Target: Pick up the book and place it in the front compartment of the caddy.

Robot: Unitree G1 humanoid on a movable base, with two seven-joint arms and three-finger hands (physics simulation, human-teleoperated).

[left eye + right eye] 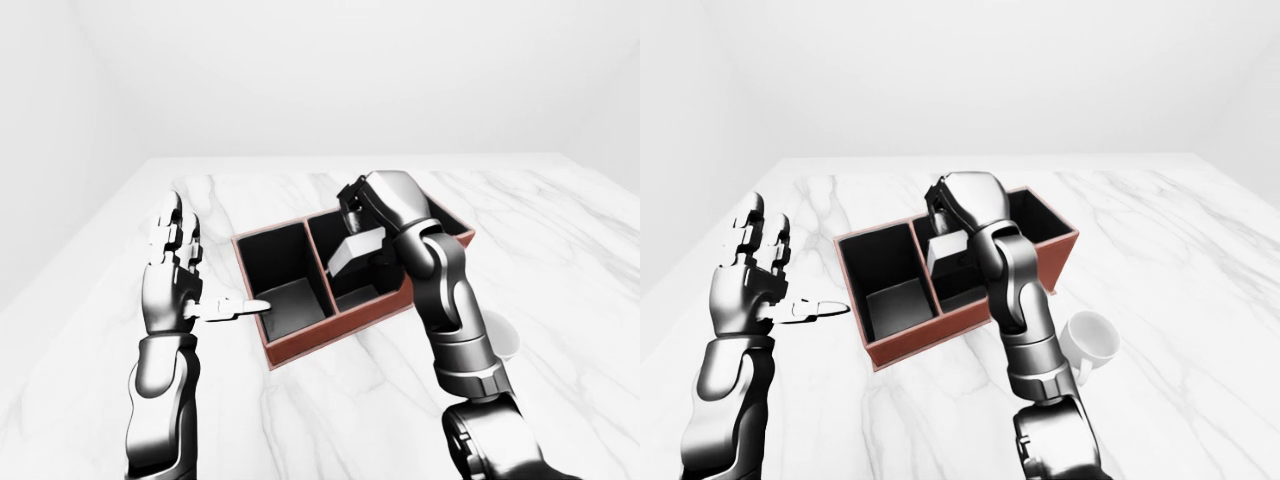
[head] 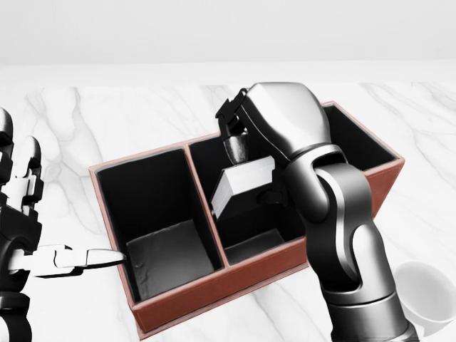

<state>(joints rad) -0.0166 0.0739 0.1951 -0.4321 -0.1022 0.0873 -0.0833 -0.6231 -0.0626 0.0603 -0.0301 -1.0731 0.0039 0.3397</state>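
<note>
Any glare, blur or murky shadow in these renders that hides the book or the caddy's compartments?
Head view: sharp, no blur; caddy interiors near-black, only the left and front middle floors catch light; book under the right hand reads clearly. Left-eye view: even flat light, pale walls nearly washed out. Right-eye view: white mug stands out against the marble table.
</note>
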